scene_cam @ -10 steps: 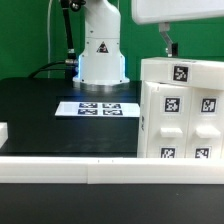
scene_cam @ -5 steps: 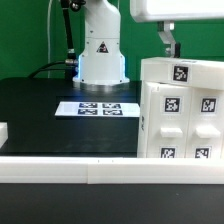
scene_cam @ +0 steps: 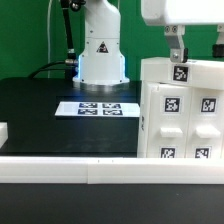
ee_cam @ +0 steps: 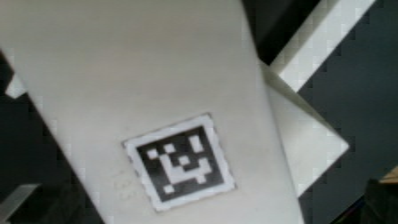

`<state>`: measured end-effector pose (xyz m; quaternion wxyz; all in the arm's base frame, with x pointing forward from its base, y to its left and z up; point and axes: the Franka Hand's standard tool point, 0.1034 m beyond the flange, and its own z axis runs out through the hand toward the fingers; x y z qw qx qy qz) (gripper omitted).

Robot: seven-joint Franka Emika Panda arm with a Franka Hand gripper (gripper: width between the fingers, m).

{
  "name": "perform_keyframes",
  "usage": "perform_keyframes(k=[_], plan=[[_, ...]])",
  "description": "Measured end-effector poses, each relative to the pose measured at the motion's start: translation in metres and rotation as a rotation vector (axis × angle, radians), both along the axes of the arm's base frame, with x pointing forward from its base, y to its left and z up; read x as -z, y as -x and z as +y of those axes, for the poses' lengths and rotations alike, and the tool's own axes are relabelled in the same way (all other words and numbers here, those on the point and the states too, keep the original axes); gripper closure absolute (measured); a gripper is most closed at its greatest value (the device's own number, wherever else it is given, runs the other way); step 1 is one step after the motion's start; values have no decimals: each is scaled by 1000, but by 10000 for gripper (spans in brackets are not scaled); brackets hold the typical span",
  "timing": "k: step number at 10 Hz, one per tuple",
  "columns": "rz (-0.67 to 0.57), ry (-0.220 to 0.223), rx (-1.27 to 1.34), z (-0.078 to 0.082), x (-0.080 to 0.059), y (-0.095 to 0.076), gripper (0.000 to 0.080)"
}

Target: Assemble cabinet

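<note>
The cabinet (scene_cam: 180, 115) is the large white boxy body with black-and-white tags, standing on the black table at the exterior view's right. My gripper (scene_cam: 198, 50) hangs just above its top face near the back. One finger (scene_cam: 175, 45) shows clearly and the other sits at the frame's right edge. The jaws stand apart and hold nothing. In the wrist view the cabinet's white top (ee_cam: 125, 90) fills the frame from very close, with one square tag (ee_cam: 183, 160) on it. My fingertips show at the bottom corners there.
The marker board (scene_cam: 98, 108) lies flat on the black table in front of the robot base (scene_cam: 102, 50). A white rail (scene_cam: 60, 170) runs along the table's near edge. A small white piece (scene_cam: 3, 132) shows at the exterior view's left edge.
My gripper has moved slightly lower, over the cabinet's top. The cabinet has not moved.
</note>
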<state>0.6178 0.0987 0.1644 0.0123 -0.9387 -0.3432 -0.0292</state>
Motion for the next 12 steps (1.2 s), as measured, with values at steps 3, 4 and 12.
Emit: perform_keyframes(k=[3,4,12], plan=[[16,6,-68,-6,10,5,2],[20,8,-66,-7,14,6,2],[23,9,-9,-12,18,7,248]])
